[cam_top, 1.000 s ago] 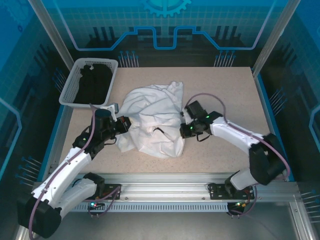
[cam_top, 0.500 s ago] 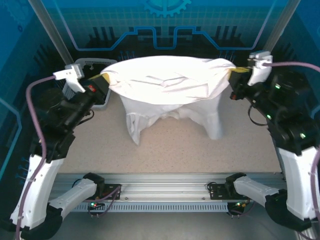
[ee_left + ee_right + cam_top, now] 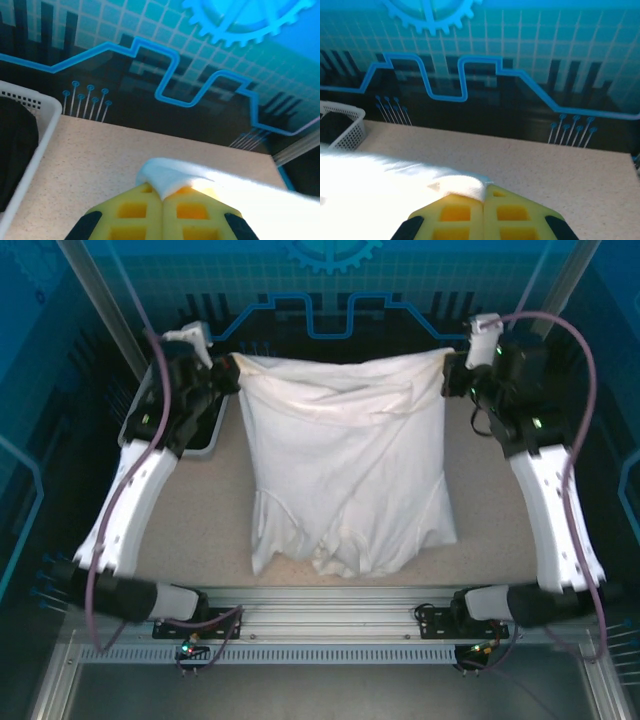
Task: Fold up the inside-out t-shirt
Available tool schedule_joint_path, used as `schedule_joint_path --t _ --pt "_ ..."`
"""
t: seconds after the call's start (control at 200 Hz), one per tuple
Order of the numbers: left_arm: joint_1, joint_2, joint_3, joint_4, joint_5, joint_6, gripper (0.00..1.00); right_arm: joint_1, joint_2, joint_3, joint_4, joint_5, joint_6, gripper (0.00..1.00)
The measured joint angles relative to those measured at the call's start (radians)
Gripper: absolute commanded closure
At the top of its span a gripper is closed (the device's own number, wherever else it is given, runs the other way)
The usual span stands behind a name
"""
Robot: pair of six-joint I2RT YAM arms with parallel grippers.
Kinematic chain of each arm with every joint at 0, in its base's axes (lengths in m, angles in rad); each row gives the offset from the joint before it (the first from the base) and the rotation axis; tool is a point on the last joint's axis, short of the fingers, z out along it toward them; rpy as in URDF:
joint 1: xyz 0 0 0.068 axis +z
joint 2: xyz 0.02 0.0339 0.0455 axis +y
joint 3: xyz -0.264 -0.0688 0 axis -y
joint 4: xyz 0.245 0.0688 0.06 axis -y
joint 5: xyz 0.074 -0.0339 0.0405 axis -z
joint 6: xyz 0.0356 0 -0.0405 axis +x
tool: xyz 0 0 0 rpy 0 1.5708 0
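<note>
The white inside-out t-shirt (image 3: 345, 470) hangs stretched between both grippers over the far half of the table, its lower part draped toward the near edge. My left gripper (image 3: 228, 372) is shut on its upper left corner. My right gripper (image 3: 452, 372) is shut on the upper right corner. In the left wrist view the yellow fingers (image 3: 130, 212) pinch a white fold of the t-shirt (image 3: 172, 177) at the left gripper (image 3: 162, 196). In the right wrist view the yellow fingers (image 3: 512, 212) clamp the cloth edge of the t-shirt (image 3: 455, 186) at the right gripper (image 3: 484, 197).
A white basket (image 3: 205, 425) with a black garment stands at the far left, partly behind the left arm; its rim (image 3: 30, 160) shows in the left wrist view, and the basket's corner (image 3: 347, 132) in the right wrist view. The table (image 3: 500, 500) is bare to the right of the shirt.
Both grippers picked the shirt up from a crumpled heap, lifted it, spread it wide, and moved back toward the far edge. The shirt now hangs flatter and longer.
</note>
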Motion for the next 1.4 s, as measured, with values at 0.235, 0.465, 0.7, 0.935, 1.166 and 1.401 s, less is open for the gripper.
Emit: schedule_joint_path --t 0.235,0.465,0.7,0.935,1.166,1.401 --pt "0.040 0.208 0.518 -0.082 0.046 0.035 1.00 -0.002 0.254 0.457 -0.016 -0.089 0.015 1.00" --pt "0.041 -0.161 0.206 -0.010 0.100 0.048 1.00 -0.002 0.037 0.336 0.010 -0.134 0.020 0.98" --pt "0.006 -0.593 -0.551 0.105 0.142 -0.016 1.00 0.000 -0.232 -0.307 0.052 -0.148 0.067 0.95" --pt "-0.204 -0.541 -1.187 0.184 0.117 -0.122 0.82 0.010 -0.167 -0.856 0.106 -0.202 0.129 0.99" --pt "-0.274 -0.387 -1.200 0.255 0.002 -0.088 0.42 0.047 -0.101 -0.884 0.157 -0.246 0.128 1.00" --pt "-0.491 -0.307 -1.060 0.388 -0.034 0.082 0.29 0.054 -0.179 -0.865 0.138 -0.275 0.128 1.00"
